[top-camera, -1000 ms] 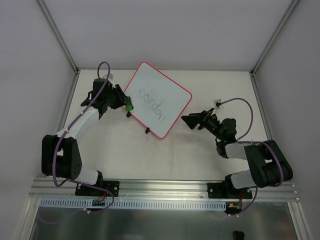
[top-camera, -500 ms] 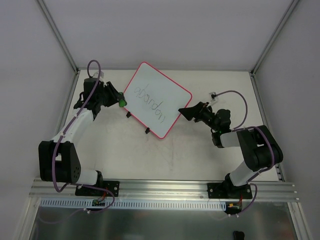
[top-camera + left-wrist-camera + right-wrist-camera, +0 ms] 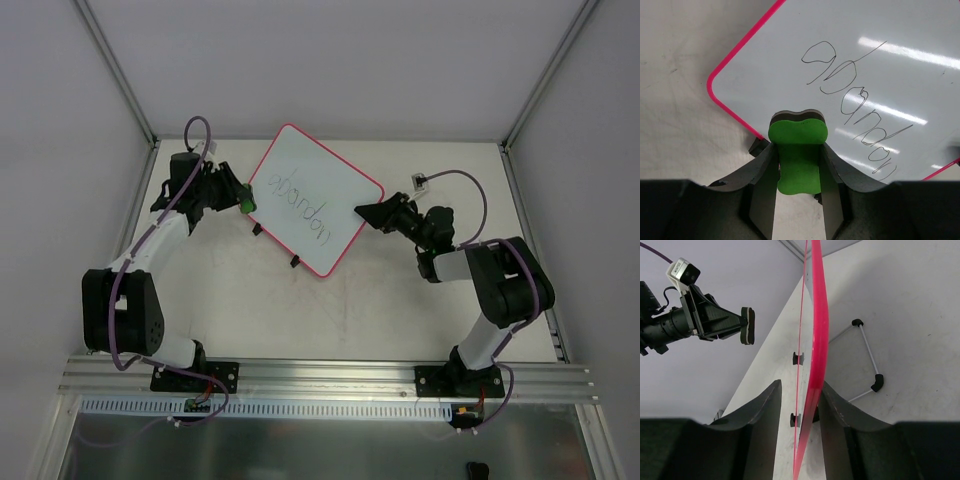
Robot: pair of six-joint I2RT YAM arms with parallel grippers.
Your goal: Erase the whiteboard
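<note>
The whiteboard (image 3: pixel 318 198) lies tilted on the table, pink-framed, with dark handwriting (image 3: pixel 303 212) across it. My left gripper (image 3: pixel 243 198) hovers at the board's left edge, shut on a green eraser (image 3: pixel 797 131). In the left wrist view the handwriting (image 3: pixel 856 105) runs just beyond the eraser. My right gripper (image 3: pixel 363 213) sits at the board's right edge. In the right wrist view the pink frame (image 3: pixel 816 355) passes between the jaws. One finger touches it, and a gap shows on the other side.
Two black clips (image 3: pixel 293 262) stick out from the board's lower-left edge. A thin white wire bracket with black corners (image 3: pixel 866 356) is the stand under the board. Grey walls close in on the table at the left, back and right.
My right gripper has travelled up-left to the board's right edge and its jaws have narrowed around the frame. The left gripper with the eraser has shifted slightly up-left.
</note>
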